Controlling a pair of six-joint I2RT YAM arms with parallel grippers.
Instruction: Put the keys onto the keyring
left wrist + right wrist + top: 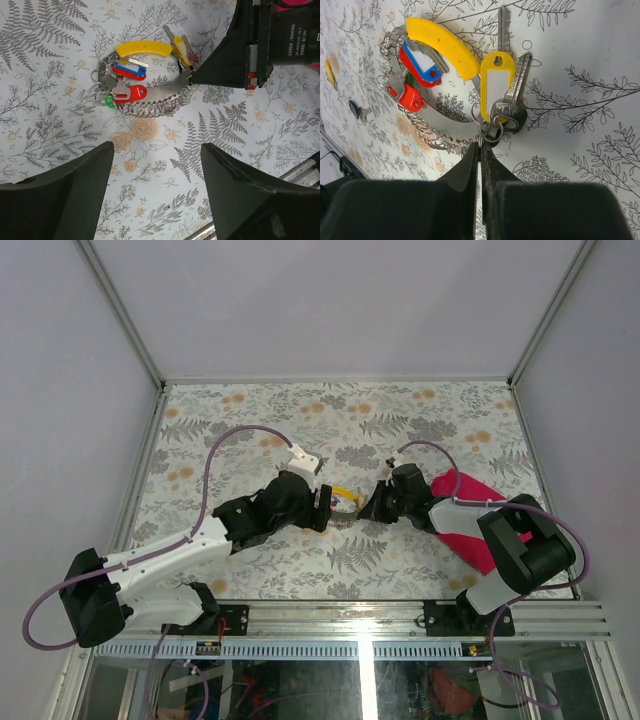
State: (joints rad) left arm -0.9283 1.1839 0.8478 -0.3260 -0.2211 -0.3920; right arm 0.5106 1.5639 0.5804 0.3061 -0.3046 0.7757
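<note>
1. From above, the keys point(343, 492) show only as a yellow sliver between the two arms; single keys are too small to tell apart there.
2. The magenta cloth point(465, 538) lies partly under the right arm, at 3 o'clock.
3. In the left wrist view, the right gripper point(192, 80) covers the 3 o'clock end of the keyring point(150, 109).
4. Whether its pressed-together tips pinch any metal, I cannot tell.
5. A green piece point(108, 101) is mostly hidden under the red tag point(134, 93).
6. The left gripper point(156, 146) has its fingers point(65, 200) cut off at 6 o'clock.

Left hand point(155, 200) hovers with fingers spread wide; right hand point(480, 150) faces it, fingers pressed together.
</note>
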